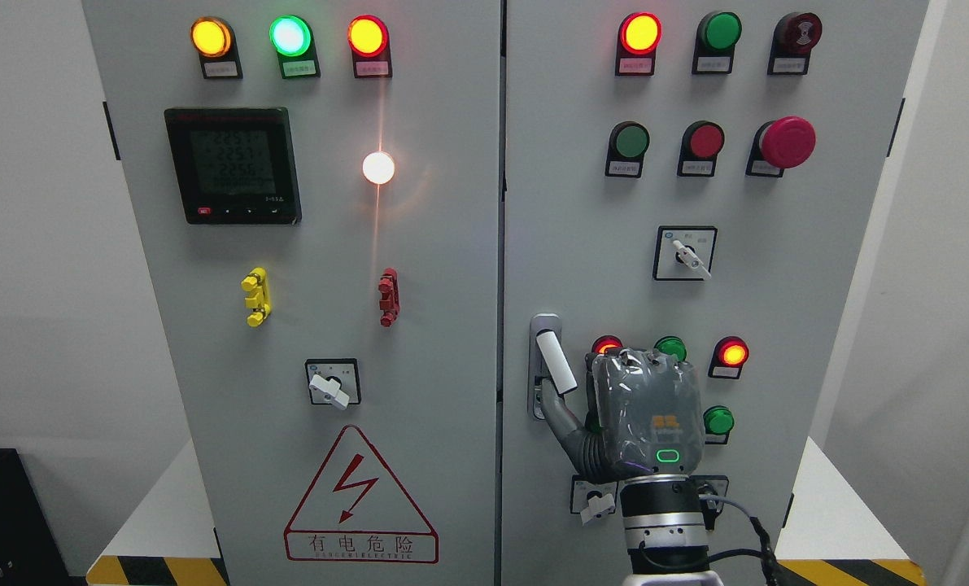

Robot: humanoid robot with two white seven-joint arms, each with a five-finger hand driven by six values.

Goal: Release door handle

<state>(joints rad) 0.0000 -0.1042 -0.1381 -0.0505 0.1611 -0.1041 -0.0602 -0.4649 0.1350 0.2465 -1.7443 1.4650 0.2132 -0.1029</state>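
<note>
The door handle point(556, 364) is a white lever on the right cabinet door point(582, 203), near its left edge. The lever is tilted, with its lower end swung out to the right of its grey mounting plate point(538, 391). My right hand point(643, 411) comes up from the bottom edge, its plastic-wrapped back facing the camera, just right of the handle. The hand's left side reaches the handle's lower end and seems to touch it there. The hand's own back hides its grip. The left arm does not show.
Around the hand, the right door carries lit and unlit indicator lamps point(731, 353), a rotary switch point(686, 254) and a red mushroom stop button point(787, 142). On the left door point(419, 325) are a meter point(232, 165), a rotary switch point(331, 384) and a warning triangle point(360, 496).
</note>
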